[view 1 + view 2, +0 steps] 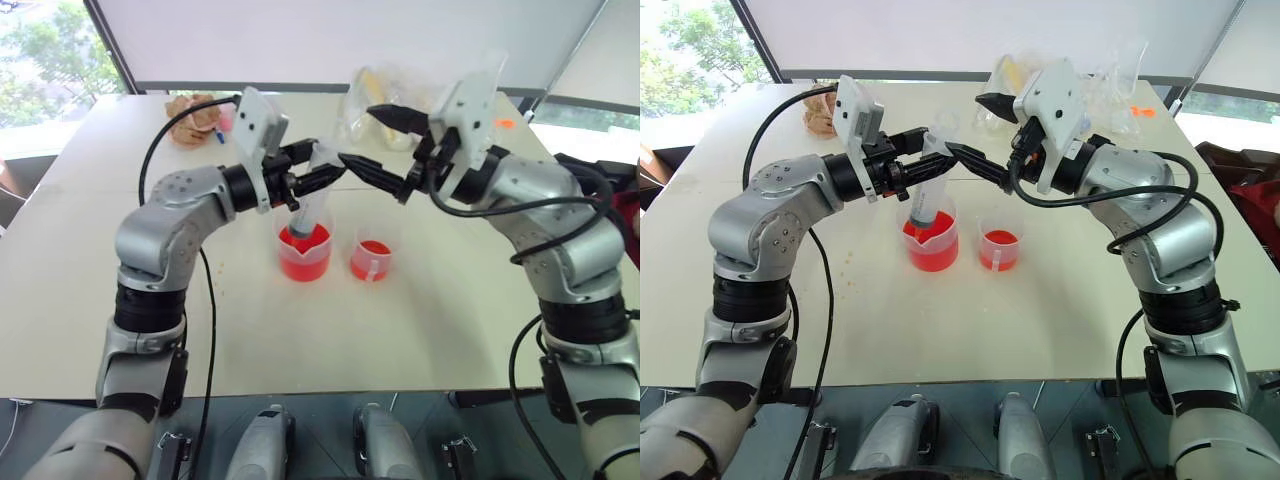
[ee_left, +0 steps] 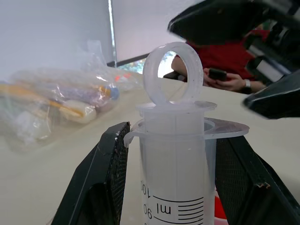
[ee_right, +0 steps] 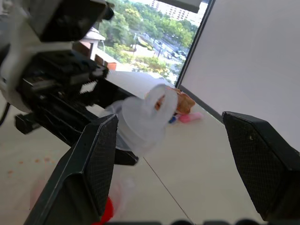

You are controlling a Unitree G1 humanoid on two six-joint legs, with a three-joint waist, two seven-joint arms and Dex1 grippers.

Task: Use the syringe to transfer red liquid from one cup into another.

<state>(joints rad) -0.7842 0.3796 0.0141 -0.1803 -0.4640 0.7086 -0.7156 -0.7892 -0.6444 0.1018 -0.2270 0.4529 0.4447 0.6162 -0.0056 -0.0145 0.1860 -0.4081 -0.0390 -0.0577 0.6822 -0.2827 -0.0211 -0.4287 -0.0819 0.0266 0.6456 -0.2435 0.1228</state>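
The left gripper (image 1: 318, 178) is clamped tight on the syringe (image 1: 927, 200), with a black finger on each side of the clear tube. The syringe stands tilted over the spouted beaker (image 1: 305, 250), its lower end down inside the beaker. That end is hard to make out through the red liquid (image 1: 305, 262), so the tip cannot be seen. The white plunger ring (image 2: 172, 73) sticks up above the fingers.

The right gripper (image 3: 171, 161) has its two fingers wide apart and holds nothing. One finger (image 1: 375, 172) reaches close to the top of the syringe, above the beaker; whether it touches cannot be told.

The smaller cup (image 1: 374, 258) stands just beside the beaker, also with red liquid in it. Behind the beaker lie clear bags (image 2: 51, 105) of tools, partly hidden by the arms.
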